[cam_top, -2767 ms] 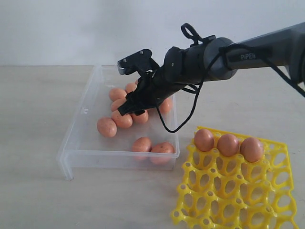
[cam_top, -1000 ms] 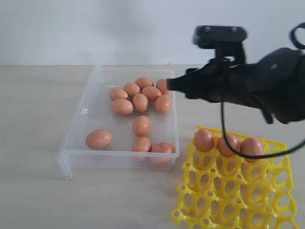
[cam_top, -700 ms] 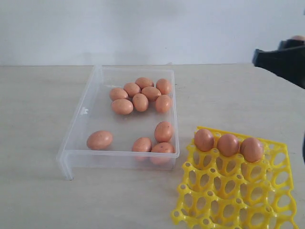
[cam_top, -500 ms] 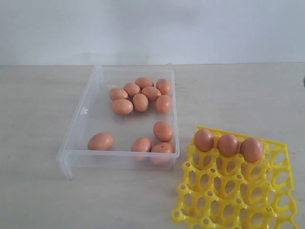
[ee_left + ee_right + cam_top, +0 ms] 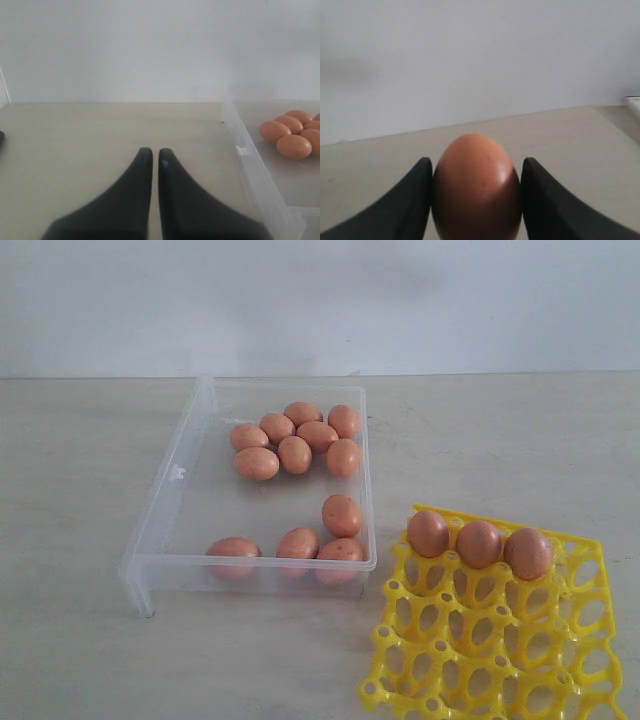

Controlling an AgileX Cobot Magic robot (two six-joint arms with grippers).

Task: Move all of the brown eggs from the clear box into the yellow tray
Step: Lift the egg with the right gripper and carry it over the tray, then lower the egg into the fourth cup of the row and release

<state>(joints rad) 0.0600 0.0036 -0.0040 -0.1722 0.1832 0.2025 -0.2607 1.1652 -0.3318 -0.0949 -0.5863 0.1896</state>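
A smooth, matte brown egg [image 5: 476, 195] sits clamped between the two black, tapering fingers of the right gripper [image 5: 476, 162], its rounded top rising above the fingertips against the pale table top [image 5: 470, 50]. The left gripper [image 5: 151, 152] hangs over the bare, pale table [image 5: 80, 490] beside the clear box [image 5: 160, 530]. Its curved black fingers are drawn together with only a sliver between them, and they hold nothing. The box, a shallow rectangle of transparent plastic with low walls, holds twelve brown eggs [image 5: 294, 454]. Eight are bunched at its far end, three lie along the near wall and one sits just behind them by the right wall. Just beside the box's near right corner lies the yellow tray [image 5: 480, 640], an open plastic lattice of round cups and raised knobs. Three eggs [image 5: 479, 543] sit side by side in its far row.
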